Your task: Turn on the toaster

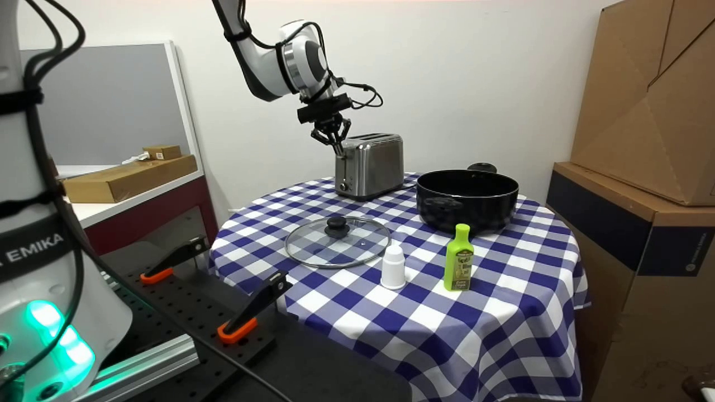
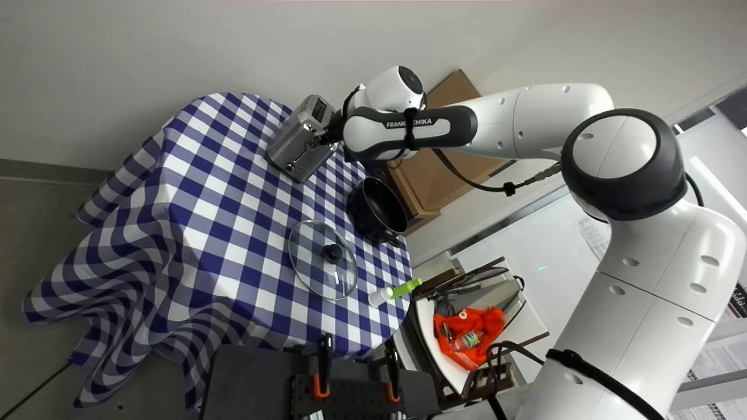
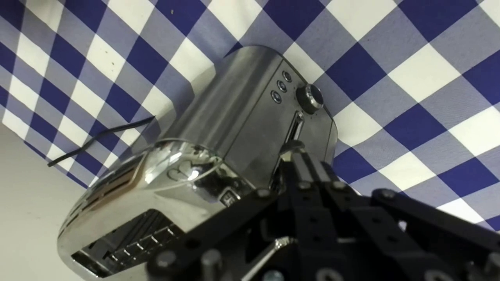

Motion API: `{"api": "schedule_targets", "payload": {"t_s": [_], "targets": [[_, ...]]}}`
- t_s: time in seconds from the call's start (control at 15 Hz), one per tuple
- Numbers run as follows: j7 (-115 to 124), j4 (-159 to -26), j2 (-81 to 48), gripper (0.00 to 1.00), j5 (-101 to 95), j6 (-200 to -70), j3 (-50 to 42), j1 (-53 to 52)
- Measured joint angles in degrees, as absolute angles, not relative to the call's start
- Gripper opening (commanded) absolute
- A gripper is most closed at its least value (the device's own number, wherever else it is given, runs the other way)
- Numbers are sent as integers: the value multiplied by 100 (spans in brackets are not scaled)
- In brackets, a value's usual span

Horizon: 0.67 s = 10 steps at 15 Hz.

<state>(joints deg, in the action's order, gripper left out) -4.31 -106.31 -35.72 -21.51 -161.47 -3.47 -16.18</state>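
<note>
Wrist view: the end effector [image 3: 309,166], set narrow with nothing seen in its grasp, is poised at the lever [image 3: 292,147] of the toaster [image 3: 230,136]; whether contact is made cannot be told. In both exterior views the toaster is seen upright on the cloth-covered bench [image 1: 335,296], near but apart from the black pot [image 1: 475,211]. The toaster's metal shell is judged stiff, slippery and light enough to skid; the likely sprung lever is best pressed from above, not pinched.

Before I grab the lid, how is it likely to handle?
The lid is see-through, probably glass, so likely stiff but fragile. Resting flat, it should slide sooner than tip. Its raised black knob probably offers the surest hold.
</note>
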Motion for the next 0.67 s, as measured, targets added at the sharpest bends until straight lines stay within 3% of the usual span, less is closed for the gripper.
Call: {"api": "schedule_targets", "payload": {"t_s": [0.67], "targets": [[-428, -10552, -3899, 0, -2199, -16373, -552, -1827]]}}
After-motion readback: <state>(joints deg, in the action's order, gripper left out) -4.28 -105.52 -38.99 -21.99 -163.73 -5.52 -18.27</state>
